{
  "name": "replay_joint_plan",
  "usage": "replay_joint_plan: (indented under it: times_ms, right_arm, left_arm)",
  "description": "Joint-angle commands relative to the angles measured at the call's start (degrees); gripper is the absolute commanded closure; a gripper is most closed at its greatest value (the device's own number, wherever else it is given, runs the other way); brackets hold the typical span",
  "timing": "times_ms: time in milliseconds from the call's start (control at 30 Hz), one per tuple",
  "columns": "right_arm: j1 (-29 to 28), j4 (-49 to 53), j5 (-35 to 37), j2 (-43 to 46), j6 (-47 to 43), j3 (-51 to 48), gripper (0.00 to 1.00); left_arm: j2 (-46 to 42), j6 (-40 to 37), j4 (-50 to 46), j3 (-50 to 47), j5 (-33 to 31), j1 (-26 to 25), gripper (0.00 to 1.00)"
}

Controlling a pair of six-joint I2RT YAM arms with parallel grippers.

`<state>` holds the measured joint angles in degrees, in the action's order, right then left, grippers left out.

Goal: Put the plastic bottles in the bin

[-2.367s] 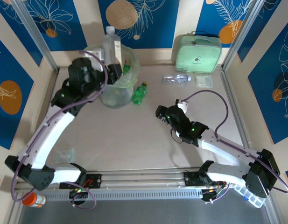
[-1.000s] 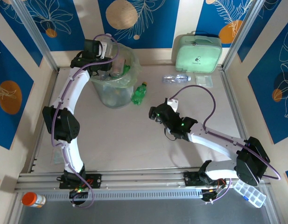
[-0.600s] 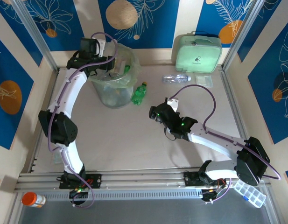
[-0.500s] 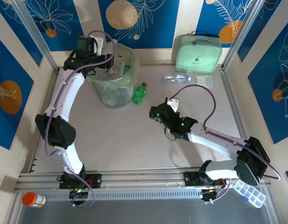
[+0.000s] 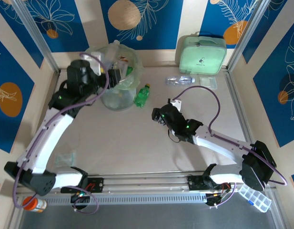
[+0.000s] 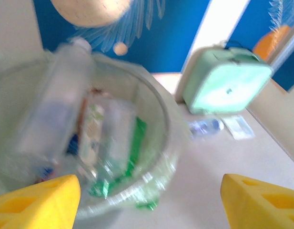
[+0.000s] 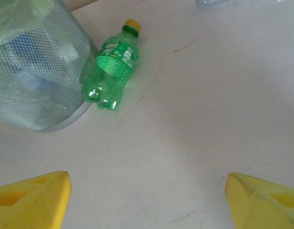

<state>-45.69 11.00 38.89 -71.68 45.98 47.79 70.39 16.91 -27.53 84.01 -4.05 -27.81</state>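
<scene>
Bin (image 5: pixel 116 101): bottles (image 6: pixel 58 105) inside. Green bottle (image 7: pixel 112 64) lies touching its right wall. Clear bottle (image 5: pixel 180 80) lies farther right, beside mint case (image 5: pixel 202 53). Left hand (image 6: pixel 149 202) at bin's left rim, right hand (image 7: pixel 147 200) right of bin, facing green bottle: both wide, empty.

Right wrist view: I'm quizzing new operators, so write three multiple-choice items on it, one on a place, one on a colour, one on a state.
1. Where is the green bottle? A on the table beside the bin; B inside the bin; C held in the air.
2. Its cap is: A blue; B yellow; C white.
3. The right gripper is: A shut on the bottle; B shut, empty; C open, empty.
Key: A, it lies by the bin's mesh wall; B, the cap shows yellow; C, its jaws stand wide apart over bare table.
</scene>
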Motion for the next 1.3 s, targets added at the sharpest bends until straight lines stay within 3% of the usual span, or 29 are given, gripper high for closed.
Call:
replay_joint_plan:
  times_ms: [0,167,333,567,667,733,1000,1267]
  right_arm:
    - [1.81,-4.73,-7.60,1.51,-2.65,-1.98,0.16]
    - [9.45,-5.00,-20.48,0.71,3.06,-2.54,0.20]
    - [14.69,-5.41,-29.76,-2.96,6.03,0.42,0.23]
    - [17.29,-5.51,-36.23,-20.61,9.13,14.20,0.21]
    - [18.63,-7.10,-38.84,-27.89,10.96,19.51,0.16]
    - [19.29,-7.73,-40.00,-32.77,11.69,23.17,0.14]
    - [20.69,-7.83,-43.40,-48.26,11.68,35.45,0.10]
    - [20.73,-10.02,-47.42,-56.79,12.46,41.97,0.12]
  left_arm:
    - [-5.98,7.38,5.06,-7.62,-4.09,-5.36,0.24]
    - [-15.95,13.18,14.02,-25.35,-5.72,-11.50,0.25]
    - [-19.98,12.40,21.32,-37.88,-6.67,-13.92,0.25]
    - [-23.83,9.80,33.73,-49.19,-5.44,-14.18,0.25]
    - [-27.08,9.64,37.54,-54.55,-8.97,-14.18,0.25]
    - [-29.16,10.76,36.63,-56.23,-13.11,-14.15,0.25]
    - [-37.77,12.69,37.29,-60.83,-19.68,-14.12,0.25]
    - [-40.25,12.98,37.37,-61.77,-20.20,-14.11,0.25]
